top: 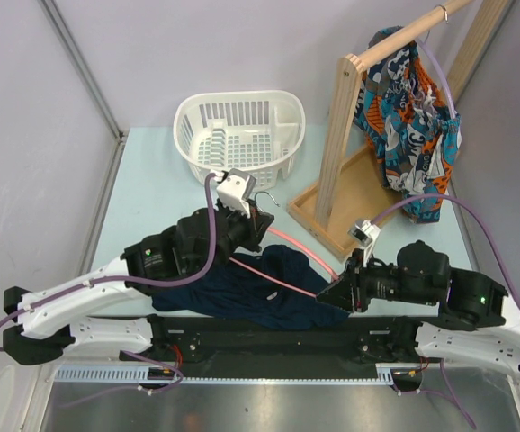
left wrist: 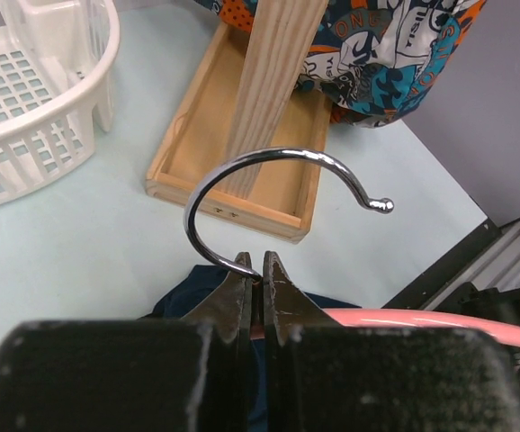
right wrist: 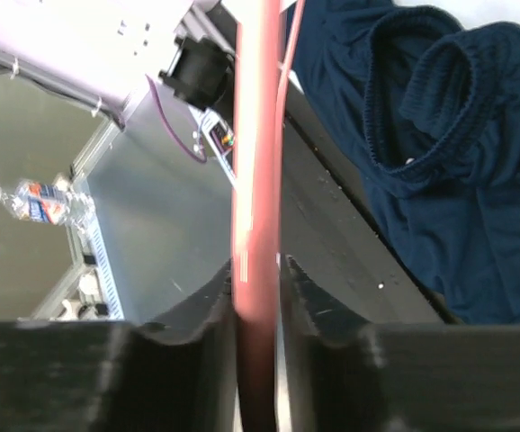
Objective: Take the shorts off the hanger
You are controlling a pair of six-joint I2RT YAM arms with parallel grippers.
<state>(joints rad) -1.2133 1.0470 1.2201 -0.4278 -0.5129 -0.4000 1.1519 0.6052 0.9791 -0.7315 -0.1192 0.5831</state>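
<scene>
Printed shorts (top: 408, 126) hang on the purple hanger (top: 442, 76) at the wooden rack (top: 336, 135), untouched.
The left hand (left wrist: 262, 270) is pinched shut at the pink hanger (right wrist: 258, 135) hook and the right hand (right wrist: 258, 274) clamps its bar; the navy garment (top: 260, 292) lies on the table.

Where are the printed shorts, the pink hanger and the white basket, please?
printed shorts (top: 413, 135), top external view, front fabric panel.
pink hanger (right wrist: 256, 180), right wrist view, bar between the fingers.
white basket (top: 239, 95), top external view, back rim.

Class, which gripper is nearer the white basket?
Left. The left gripper sits just in front of the basket; the right gripper is farther forward, near the table's front edge.
</scene>
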